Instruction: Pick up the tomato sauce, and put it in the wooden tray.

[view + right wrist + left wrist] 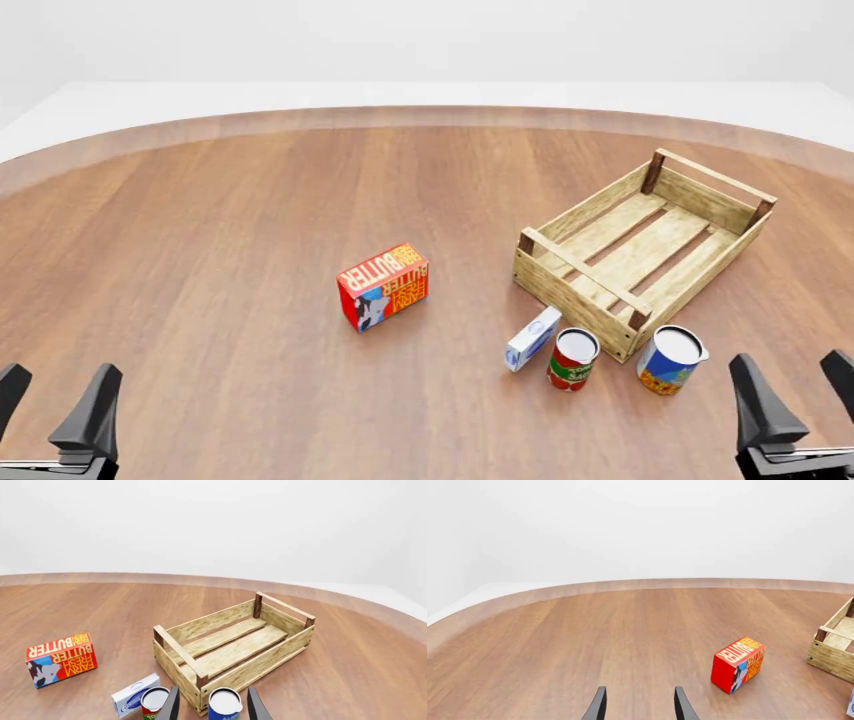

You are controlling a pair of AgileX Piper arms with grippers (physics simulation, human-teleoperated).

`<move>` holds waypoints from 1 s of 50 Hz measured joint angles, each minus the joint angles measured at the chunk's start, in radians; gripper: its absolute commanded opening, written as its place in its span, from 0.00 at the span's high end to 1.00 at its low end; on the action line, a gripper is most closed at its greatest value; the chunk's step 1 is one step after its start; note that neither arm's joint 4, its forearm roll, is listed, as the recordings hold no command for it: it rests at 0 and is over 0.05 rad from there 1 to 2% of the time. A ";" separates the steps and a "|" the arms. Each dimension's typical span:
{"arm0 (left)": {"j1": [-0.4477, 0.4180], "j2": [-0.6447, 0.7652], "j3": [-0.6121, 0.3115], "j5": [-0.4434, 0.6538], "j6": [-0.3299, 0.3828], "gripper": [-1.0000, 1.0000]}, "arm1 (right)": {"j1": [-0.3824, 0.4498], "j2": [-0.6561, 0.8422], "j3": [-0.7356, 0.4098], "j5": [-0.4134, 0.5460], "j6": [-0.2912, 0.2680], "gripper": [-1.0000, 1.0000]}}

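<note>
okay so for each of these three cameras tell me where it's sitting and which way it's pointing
Front view: fixed above and behind the arms, looking forward and down at the table; left gripper and right gripper show at the near corners.
Left wrist view: behind the left gripper's fingers, facing the butter box.
Right wrist view: behind the right gripper, facing the wooden tray, tomato sauce and blue can.
All three share the butter box and tray.

Red box [61, 659] reads "FARM FRESH BUTTER".
</note>
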 measured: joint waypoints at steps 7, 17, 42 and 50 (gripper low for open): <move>0.000 0.000 0.000 0.000 0.000 0.00 | 0.033 0.146 -0.106 0.014 -0.050 0.00; 0.000 0.000 0.000 0.000 0.000 0.00 | 0.096 0.398 -0.261 0.054 -0.144 0.00; 0.000 0.001 0.000 0.000 0.000 0.00 | 0.200 0.792 -0.531 0.270 -0.245 0.00; 0.000 0.001 0.000 0.000 0.000 0.00 | 0.241 0.869 -0.515 0.275 -0.234 0.00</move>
